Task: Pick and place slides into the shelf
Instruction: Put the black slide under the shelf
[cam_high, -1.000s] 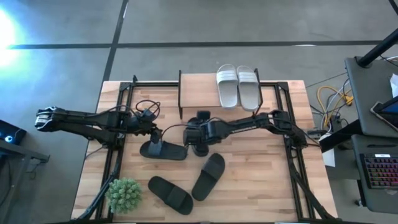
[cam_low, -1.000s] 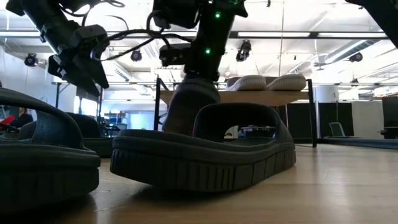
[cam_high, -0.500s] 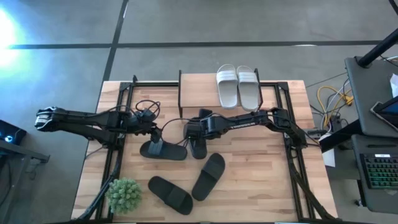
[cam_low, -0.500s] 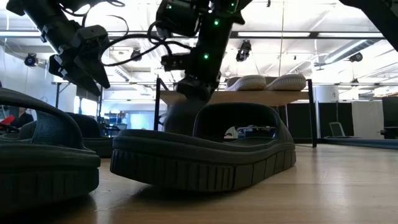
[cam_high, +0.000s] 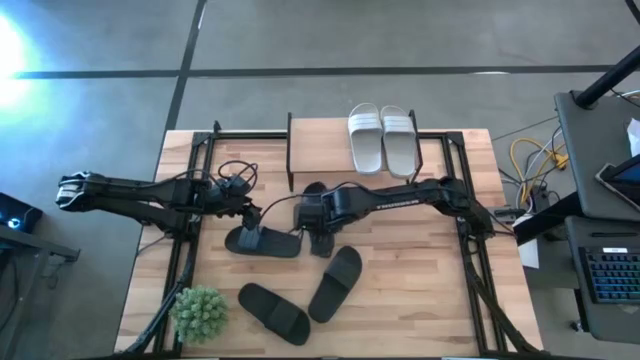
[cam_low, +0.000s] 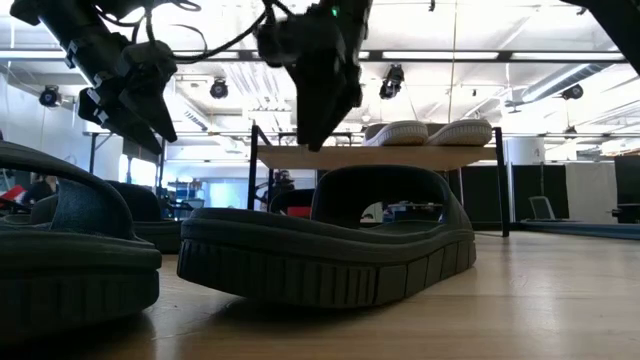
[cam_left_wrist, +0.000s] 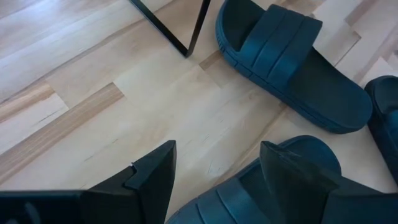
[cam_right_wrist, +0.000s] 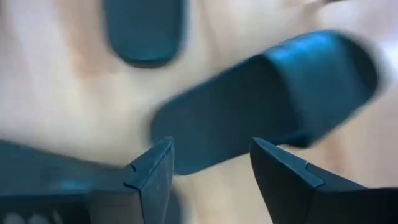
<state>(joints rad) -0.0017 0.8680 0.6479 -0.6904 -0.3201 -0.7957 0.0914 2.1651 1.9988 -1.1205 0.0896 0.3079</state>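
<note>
Right gripper (cam_high: 322, 238) spread, empty, above black slide (cam_high: 314, 192) lying in front of shelf (cam_high: 318, 140) (two white slides (cam_high: 383, 138) on top). Left gripper (cam_high: 252, 222) spread, over black slide (cam_high: 262, 241).

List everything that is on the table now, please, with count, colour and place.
pale slides: two, light grey/white, side by side on the shelf's top board
black slide by the shelf leg: one, black, on the table
black slide under the left gripper: one, black, mid-table
front black slides: two, black, near the plant
plant: one, green, front left corner
shelf: one, black frame, wooden top, far edge
table: one, light wood
left gripper: open, over a black slide
right gripper: open, mid-table, before the shelf
</note>
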